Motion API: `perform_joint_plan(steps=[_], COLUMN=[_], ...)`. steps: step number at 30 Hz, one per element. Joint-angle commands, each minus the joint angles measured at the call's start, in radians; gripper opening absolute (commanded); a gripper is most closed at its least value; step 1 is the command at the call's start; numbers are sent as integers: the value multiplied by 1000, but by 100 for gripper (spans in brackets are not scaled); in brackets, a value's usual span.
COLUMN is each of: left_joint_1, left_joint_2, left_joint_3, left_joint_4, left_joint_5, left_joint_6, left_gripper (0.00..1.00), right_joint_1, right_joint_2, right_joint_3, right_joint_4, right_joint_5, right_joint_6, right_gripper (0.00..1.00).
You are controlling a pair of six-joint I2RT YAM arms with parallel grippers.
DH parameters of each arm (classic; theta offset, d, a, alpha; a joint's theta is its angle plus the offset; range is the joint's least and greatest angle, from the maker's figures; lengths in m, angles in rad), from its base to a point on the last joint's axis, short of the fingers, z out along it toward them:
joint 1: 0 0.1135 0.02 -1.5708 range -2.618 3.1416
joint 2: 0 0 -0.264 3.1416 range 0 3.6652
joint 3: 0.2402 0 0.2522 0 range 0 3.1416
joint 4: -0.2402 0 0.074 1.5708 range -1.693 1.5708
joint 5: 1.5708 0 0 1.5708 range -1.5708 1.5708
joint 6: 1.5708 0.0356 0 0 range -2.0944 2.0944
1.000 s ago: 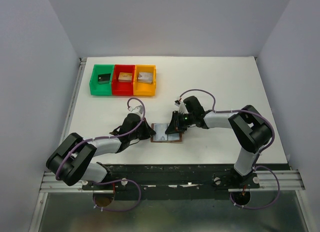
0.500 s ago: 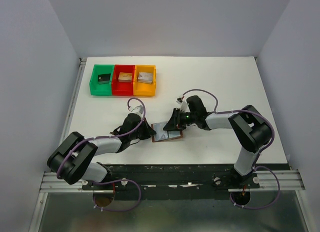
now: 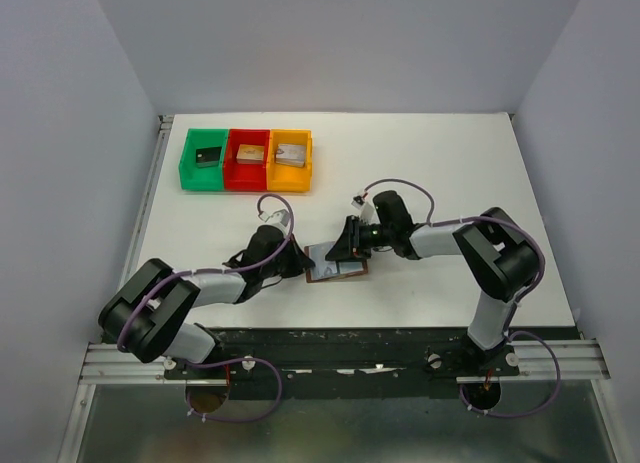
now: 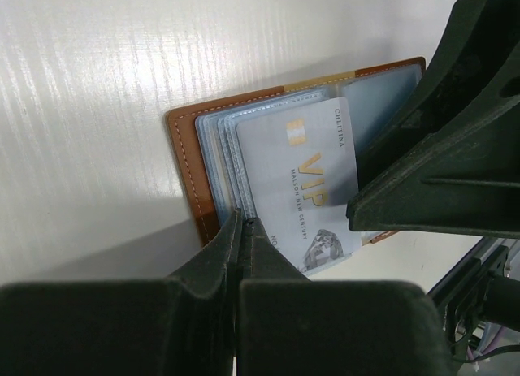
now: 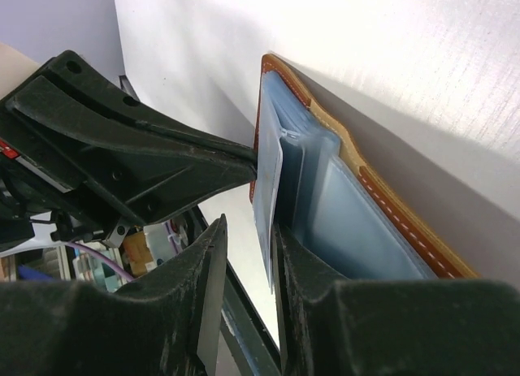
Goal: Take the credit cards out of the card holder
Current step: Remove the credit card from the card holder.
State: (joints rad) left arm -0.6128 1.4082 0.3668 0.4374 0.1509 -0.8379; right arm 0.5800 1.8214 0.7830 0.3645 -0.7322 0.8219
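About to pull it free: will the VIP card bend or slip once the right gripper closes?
The card stands straight, unsagging, between the fingers of the right gripper: probably stiff. Its face looks glossy, so it may slip. It looks thin, likely light; the holder could drag along unless the left gripper pins it.

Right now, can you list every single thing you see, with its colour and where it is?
table: one, white, under everything
green tray: one, far left of the table
red tray: one, beside the green one
orange tray: one, beside the red one
blocks: three, black in the green tray, tan in the red, grey in the orange
card holder: one, brown with light blue lining, open between the arms
VIP card: one, silvery grey-blue, sticking out of the card holder
left arm: black and grey, jaws shut against the card holder
right arm: black and grey, jaws open around the card's edge
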Motion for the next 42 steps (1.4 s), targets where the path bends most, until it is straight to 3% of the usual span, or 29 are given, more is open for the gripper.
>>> perform_joint_plan(steps=[1, 15, 24, 42], left_joint_1=[-22, -36, -36, -15], left_joint_2=[52, 67, 71, 80], left_joint_3=[-3, 18, 23, 3], left_joint_4=[-77, -80, -118, -155], left_joint_5=[19, 22, -5, -30], left_joint_6=[26, 40, 20, -15], left_gripper=[0, 0, 0, 0], right_joint_1=[4, 6, 3, -6], right_joint_2=[33, 56, 7, -43], right_joint_3=[30, 48, 50, 33], right_joint_4=[-2, -30, -121, -131], right_joint_5=[-56, -61, -24, -6], right_joint_6=[-7, -18, -70, -64], right_gripper=[36, 36, 34, 29])
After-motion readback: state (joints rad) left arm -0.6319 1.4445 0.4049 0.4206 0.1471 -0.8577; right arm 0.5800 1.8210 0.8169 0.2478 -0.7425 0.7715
